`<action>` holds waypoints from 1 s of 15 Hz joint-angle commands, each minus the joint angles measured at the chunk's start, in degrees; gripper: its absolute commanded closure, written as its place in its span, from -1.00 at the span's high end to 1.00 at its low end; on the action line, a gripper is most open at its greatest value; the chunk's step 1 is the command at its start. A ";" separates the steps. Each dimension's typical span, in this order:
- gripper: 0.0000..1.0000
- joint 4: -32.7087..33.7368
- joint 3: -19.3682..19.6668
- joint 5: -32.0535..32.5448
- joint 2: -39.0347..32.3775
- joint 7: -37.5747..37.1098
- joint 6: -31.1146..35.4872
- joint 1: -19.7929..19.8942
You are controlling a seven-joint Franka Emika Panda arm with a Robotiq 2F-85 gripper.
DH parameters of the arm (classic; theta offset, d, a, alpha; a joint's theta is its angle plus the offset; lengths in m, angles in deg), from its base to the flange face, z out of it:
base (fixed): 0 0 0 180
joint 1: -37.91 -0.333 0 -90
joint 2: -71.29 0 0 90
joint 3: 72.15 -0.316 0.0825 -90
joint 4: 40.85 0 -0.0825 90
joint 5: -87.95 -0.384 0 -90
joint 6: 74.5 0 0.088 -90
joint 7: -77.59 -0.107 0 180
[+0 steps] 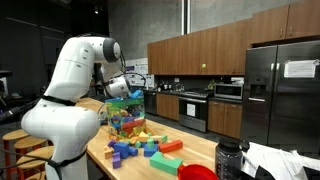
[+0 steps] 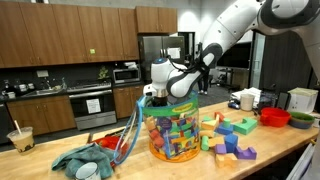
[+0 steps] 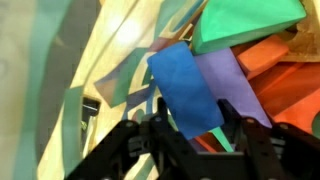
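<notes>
In the wrist view a blue block [image 3: 185, 85] lies just beyond my gripper's [image 3: 192, 102] two black fingers, which are still open. Beside it lie a purple block [image 3: 235, 75], a green block [image 3: 250, 22] and orange pieces [image 3: 275, 60]. In both exterior views the gripper [image 1: 122, 88] [image 2: 158, 92] reaches down into the top of a clear container [image 1: 125, 118] [image 2: 175, 132] filled with coloured blocks, which stands on the wooden counter [image 2: 130, 168].
Loose coloured blocks [image 1: 148, 150] [image 2: 230, 140] lie on the counter next to the container. A red bowl [image 1: 198, 172] [image 2: 274, 116], a teal cloth [image 2: 85, 158], a cup with a straw [image 2: 20, 138], a white mug [image 2: 246, 100] and a dark bottle [image 1: 228, 158] also stand there.
</notes>
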 commanded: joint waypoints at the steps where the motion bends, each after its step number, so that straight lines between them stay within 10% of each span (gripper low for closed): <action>1: -0.48 -0.96 0.01 0.10 1.35 0.60 -0.90 0.30; 15: -0.68 7.51 -3.41 -19.87 5.59 19.28 -15.95 4.51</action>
